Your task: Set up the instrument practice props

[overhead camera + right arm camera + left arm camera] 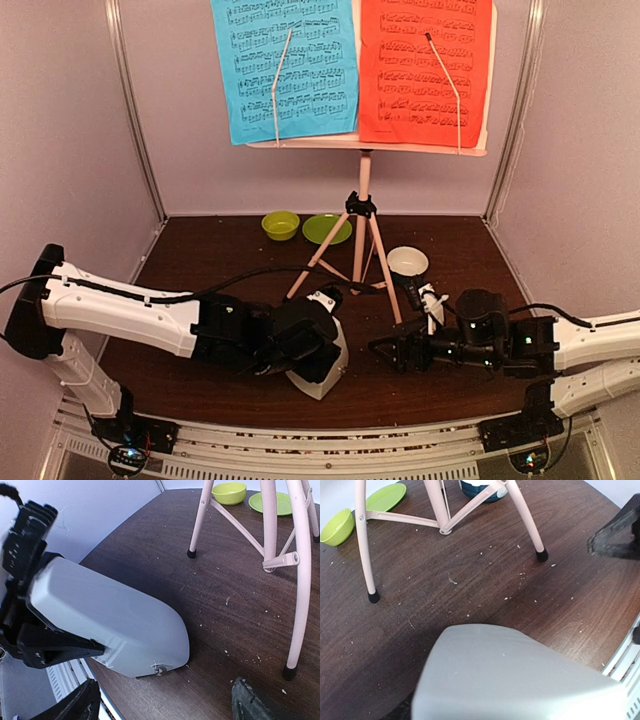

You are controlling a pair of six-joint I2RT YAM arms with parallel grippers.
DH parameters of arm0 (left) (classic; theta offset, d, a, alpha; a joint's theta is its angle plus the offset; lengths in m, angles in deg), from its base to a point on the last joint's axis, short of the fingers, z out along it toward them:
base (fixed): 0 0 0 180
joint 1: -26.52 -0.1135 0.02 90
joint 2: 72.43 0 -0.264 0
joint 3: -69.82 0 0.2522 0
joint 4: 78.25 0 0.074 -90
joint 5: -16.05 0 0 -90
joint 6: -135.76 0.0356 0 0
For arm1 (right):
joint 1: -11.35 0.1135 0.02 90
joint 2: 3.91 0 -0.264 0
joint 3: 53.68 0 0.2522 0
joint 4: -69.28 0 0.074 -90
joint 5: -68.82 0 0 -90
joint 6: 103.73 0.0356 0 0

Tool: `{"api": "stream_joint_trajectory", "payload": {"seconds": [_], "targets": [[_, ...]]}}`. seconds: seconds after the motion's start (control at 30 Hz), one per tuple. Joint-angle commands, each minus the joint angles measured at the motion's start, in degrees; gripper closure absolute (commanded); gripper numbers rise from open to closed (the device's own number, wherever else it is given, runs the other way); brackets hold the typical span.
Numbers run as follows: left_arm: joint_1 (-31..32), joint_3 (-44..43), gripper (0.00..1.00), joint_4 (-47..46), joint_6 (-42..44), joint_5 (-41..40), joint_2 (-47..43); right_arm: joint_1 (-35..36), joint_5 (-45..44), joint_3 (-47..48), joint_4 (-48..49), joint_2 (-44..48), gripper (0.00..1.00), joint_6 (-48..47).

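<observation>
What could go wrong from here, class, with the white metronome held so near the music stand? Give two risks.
1. The metronome is held tilted above the worktop in the left gripper; released so, it may topple.
2. The open right gripper lies near a stand leg; a nudge might rock the music stand and its pages.

Pale lilac walls (70,120) rise behind and beside the dark wood-grain worktop (200,262), metal strips (134,110) running up from its rear corners.

Top view looks down from high behind; both wrist views sit low and close, sharing metronome (115,620) and stand legs (364,545).
</observation>
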Motion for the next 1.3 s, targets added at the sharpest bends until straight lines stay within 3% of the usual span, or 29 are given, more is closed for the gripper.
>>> {"api": "stream_joint_trajectory", "payload": {"seconds": [0.0,0.37,0.67,1.27], "targets": [[-0.16,0.93,0.69,-8.63,2.54,-0.76,-4.49,-0.23,1.68,-2.90,5.85,-2.07,0.11,-0.98],[-0.42,0.53,0.75,-11.11,0.05,-0.12,-4.24,1.44,1.67,-5.91,14.12,-9.71,0.43,-2.79],[-0.44,5.04,0.76,-20.24,2.45,1.22,-7.20,1.88,6.75,-8.22,22.10,-14.80,0.44,-2.54],[-0.43,8.15,0.80,-26.65,17.00,6.54,-13.54,1.74,15.02,-8.84,31.79,-18.05,0.46,0.14]]}}
